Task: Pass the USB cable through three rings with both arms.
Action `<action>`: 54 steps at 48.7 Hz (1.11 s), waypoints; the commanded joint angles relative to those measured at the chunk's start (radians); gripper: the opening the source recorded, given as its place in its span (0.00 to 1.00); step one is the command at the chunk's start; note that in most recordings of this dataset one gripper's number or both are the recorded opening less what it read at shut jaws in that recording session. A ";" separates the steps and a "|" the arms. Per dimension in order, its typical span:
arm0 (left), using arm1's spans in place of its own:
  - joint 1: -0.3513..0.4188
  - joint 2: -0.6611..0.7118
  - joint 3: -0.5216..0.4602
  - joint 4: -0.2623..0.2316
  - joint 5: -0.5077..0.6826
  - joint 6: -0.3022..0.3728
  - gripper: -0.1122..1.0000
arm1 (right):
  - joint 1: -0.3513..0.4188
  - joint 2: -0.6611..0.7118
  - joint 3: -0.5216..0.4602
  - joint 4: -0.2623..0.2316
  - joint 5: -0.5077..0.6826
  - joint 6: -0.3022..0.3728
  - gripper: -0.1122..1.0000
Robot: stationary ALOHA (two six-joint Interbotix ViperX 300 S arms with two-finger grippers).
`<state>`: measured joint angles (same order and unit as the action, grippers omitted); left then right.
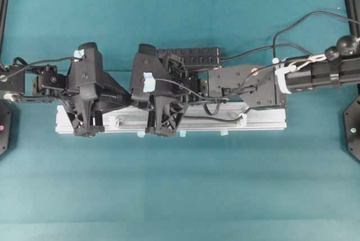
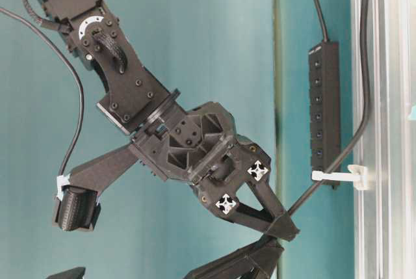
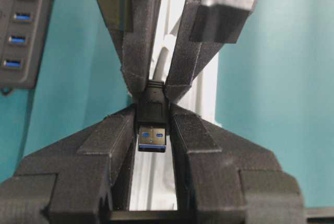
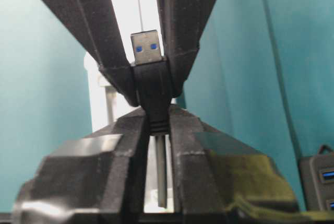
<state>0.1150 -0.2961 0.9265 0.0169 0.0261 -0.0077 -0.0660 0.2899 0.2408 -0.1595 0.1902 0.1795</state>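
two hands clamp the plug at mid-frame: left hand on its body, right hand at its cord end, seemingly for a handover.

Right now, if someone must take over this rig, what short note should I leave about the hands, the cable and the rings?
Hands: the left hand is shut on the plug of the USB cable, near its metal end. The right hand is shut on the same plug, at its cord end.
Done: the cord appears to pass through two rings on the rail.
Left: probably one hand lets go, then the other ring gets threaded; I cannot see that clearly.
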 commanded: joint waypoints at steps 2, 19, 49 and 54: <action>-0.002 -0.002 -0.009 0.002 -0.011 -0.002 0.30 | 0.011 -0.009 -0.018 -0.005 0.002 -0.011 0.04; 0.014 -0.026 0.002 0.002 -0.035 -0.005 0.30 | 0.021 -0.008 -0.018 -0.003 0.084 -0.011 0.04; 0.015 -0.307 0.138 0.002 -0.017 -0.121 0.80 | 0.057 0.049 -0.152 0.002 0.296 -0.144 0.04; 0.017 -0.426 0.181 0.002 0.038 -0.153 0.81 | 0.058 0.057 -0.176 0.011 0.330 -0.144 0.04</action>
<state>0.1289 -0.6519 1.0983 0.0169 0.0383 -0.1503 -0.0153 0.3528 0.0951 -0.1580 0.5031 0.0430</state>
